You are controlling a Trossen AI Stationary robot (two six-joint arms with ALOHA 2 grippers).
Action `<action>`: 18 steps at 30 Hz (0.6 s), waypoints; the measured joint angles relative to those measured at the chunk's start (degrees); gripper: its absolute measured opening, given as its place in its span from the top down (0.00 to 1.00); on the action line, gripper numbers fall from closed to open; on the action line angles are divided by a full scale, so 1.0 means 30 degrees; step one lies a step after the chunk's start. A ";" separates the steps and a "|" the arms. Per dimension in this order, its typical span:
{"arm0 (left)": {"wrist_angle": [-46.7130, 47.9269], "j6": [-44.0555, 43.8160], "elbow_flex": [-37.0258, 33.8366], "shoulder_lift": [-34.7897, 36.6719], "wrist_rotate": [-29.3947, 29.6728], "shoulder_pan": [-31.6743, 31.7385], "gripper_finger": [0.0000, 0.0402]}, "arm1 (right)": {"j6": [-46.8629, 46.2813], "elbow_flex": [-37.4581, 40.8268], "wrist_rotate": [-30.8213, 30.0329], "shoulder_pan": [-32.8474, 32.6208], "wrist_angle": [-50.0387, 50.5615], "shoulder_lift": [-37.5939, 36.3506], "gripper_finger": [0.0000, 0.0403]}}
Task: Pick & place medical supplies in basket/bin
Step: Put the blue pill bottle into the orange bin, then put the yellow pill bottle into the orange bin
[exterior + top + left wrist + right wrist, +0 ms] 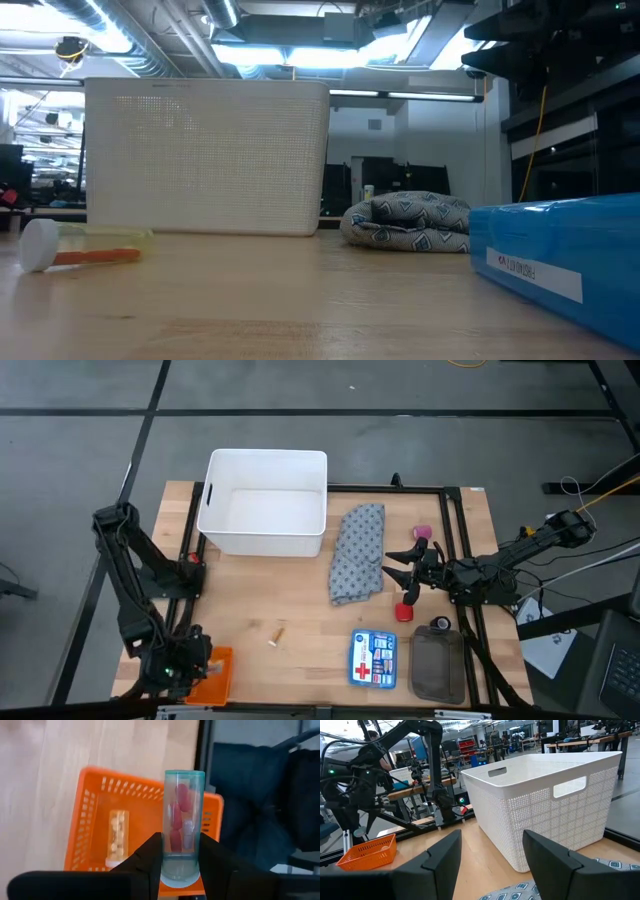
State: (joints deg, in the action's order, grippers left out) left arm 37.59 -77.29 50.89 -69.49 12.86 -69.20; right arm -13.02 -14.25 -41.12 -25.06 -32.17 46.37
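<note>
Four cameras: one overhead, one at table height, one on each wrist.

The high view looks straight down on the whole table (300, 610). The low view sits at the table surface, very near the blue box (560, 255), and faces level toward the white bin (207, 157). The left wrist view looks down closely on the orange basket (92, 800). The right wrist view faces across the table; it shares the white bin (545, 795) and the orange basket (367, 851) with the others.

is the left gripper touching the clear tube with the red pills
Touching. The left wrist view shows the left gripper with both dark fingers pressed against the sides of the clear tube, held above the orange basket.
</note>
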 joint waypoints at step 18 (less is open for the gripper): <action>0.1315 -0.0861 0.0007 -0.1334 -0.1162 0.0499 0.61 | 0.0000 -0.0004 0.0000 0.0007 -0.0005 0.0000 0.47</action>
State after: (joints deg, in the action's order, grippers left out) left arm 41.53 -79.88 50.92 -73.49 9.37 -67.70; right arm -13.02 -14.26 -41.12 -25.04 -32.18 46.37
